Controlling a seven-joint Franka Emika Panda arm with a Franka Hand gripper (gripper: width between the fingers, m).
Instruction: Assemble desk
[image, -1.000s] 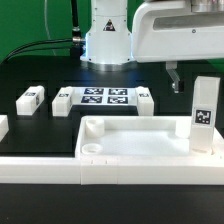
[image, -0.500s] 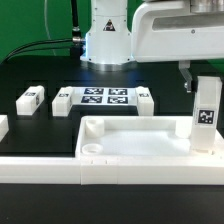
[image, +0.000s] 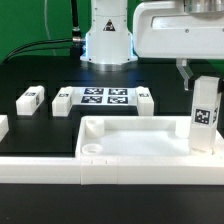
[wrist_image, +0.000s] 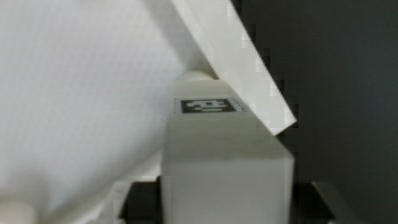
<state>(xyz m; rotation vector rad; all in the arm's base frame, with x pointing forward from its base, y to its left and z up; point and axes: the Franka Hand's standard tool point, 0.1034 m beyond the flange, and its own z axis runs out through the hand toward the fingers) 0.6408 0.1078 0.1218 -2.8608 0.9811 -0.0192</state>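
Observation:
The desk's tabletop (image: 130, 158) lies with its rim up at the front of the table. One square post leg (image: 205, 115) with a tag stands upright in its corner on the exterior view's right. My gripper (image: 186, 78) is at the top of that leg, shut on it. In the wrist view the leg (wrist_image: 228, 150) fills the space between my dark fingers (wrist_image: 146, 203), with the gripper (wrist_image: 228, 208) straddling it. The tabletop's white surface (wrist_image: 89, 90) lies beyond the leg.
Three loose legs (image: 31, 99) (image: 62, 101) (image: 145, 99) lie around the marker board (image: 104, 97); another white part (image: 2, 126) shows at the left edge. A long white border bar (image: 100, 176) runs along the front. The robot base (image: 108, 40) stands behind.
My gripper has stayed at the top of the standing leg, and its jaws have closed in on it.

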